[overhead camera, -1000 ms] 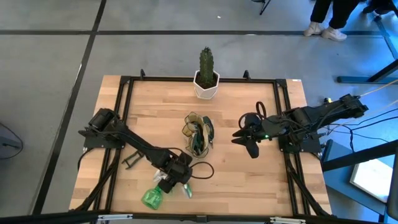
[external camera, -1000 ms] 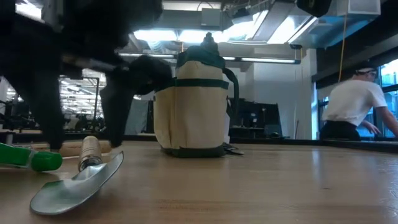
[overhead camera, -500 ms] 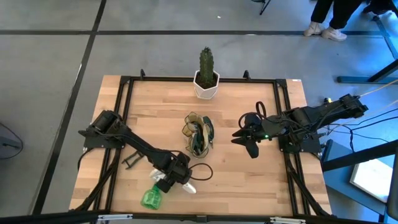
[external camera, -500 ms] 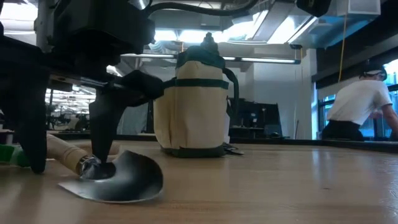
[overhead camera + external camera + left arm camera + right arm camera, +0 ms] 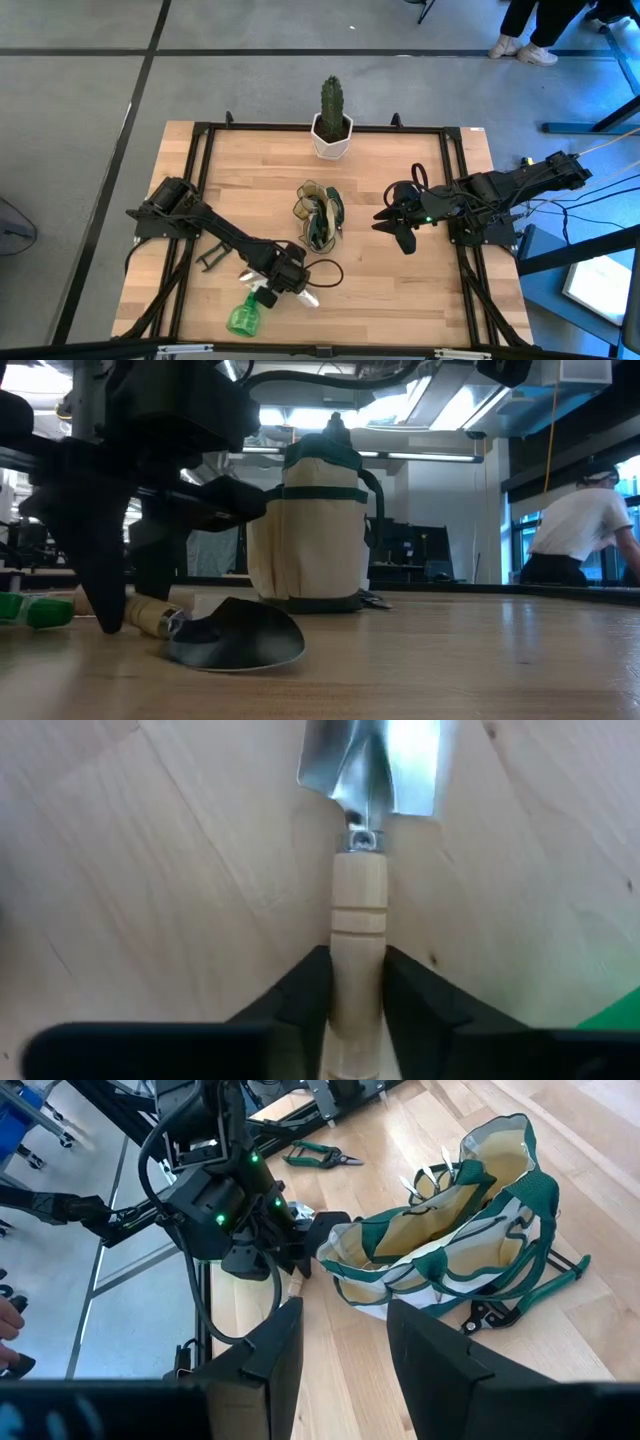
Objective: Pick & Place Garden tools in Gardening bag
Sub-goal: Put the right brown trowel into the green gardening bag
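Observation:
A silver trowel with a wooden handle (image 5: 358,870) lies near the table's front edge, and its blade (image 5: 235,643) rests on the wood. My left gripper (image 5: 285,283) is shut on its handle, as the left wrist view (image 5: 357,965) shows. The green spray bottle (image 5: 243,318) lies just beside it toward the near left. The dark pruning shears (image 5: 212,258) lie left of the gripper. The olive and tan gardening bag (image 5: 320,217) stands open at mid table with tools inside. My right gripper (image 5: 380,222) waits open and empty to the right of the bag. My left gripper pinches the trowel's wooden handle (image 5: 358,945) between its two fingers, one on each side, on the half away from the blade. The fingers (image 5: 105,595) come from above, pointing down. The handle's butt end is hidden. The blade's underside lies on the table.
A green cactus in a white pot (image 5: 331,120) stands at the table's far edge. A black frame (image 5: 200,150) runs around the tabletop. A person (image 5: 580,525) is in the room beyond the table's right side.
My left gripper has shut on the trowel's handle. The trowel has turned on the table: its blade has slid toward the table's right edge and now lies hollow side down. The gripper has moved a little toward the far side.

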You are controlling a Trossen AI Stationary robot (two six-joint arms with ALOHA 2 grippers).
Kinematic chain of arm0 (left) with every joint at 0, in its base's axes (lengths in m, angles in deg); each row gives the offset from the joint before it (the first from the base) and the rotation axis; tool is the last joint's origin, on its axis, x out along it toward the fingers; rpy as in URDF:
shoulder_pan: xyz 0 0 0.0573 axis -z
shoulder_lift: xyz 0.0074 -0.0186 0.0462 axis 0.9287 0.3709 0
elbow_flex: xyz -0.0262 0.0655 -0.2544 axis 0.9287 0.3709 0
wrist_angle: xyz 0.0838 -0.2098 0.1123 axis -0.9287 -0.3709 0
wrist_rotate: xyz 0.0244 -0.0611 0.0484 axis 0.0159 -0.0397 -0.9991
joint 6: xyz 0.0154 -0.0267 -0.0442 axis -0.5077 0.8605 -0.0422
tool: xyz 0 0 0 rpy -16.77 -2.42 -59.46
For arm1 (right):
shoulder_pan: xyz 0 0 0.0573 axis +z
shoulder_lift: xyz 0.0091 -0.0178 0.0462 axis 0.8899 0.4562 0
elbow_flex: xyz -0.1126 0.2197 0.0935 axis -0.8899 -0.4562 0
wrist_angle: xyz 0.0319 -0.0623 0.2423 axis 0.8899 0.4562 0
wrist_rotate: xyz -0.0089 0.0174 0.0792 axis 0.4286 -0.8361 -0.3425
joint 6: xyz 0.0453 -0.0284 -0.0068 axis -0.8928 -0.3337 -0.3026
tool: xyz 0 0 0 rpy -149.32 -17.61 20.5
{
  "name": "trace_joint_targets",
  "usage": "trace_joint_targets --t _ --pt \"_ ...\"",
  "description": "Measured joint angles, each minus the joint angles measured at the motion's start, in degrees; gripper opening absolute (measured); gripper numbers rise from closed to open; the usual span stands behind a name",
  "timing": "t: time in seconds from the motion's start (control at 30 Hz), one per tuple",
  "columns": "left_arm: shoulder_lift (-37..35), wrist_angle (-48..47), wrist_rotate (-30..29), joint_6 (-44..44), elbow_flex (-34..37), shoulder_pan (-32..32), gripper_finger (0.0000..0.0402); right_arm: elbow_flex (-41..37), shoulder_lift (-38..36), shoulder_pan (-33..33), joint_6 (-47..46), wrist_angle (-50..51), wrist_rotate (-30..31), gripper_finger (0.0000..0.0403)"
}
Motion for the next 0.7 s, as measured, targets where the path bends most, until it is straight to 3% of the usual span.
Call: trace_joint_targets --t 0.23,0.4,0.57,0.7 --pt "-0.42 -0.43 3.01 9.01 0.03 -0.92 0.0058 0.0 0.0 0.0 -0.66 0.0 0.02 0.0149" --pt "-5.84 -0.9 2.77 19.26 0.29 -1.01 0.0058 0.0 0.0 0.0 -1.02 0.0 -0.02 0.0149" --pt "-15.52 -0.18 -9.19 29.62 0.22 -0.32 0.0058 0.0 0.0 0.0 -1.05 -0.04 -0.02 0.0149" --pt "-24.19 2.02 -22.78 39.53 0.18 -0.28 0.0058 0.0 0.0 0.02 -1.06 -0.15 0.11 0.0149"
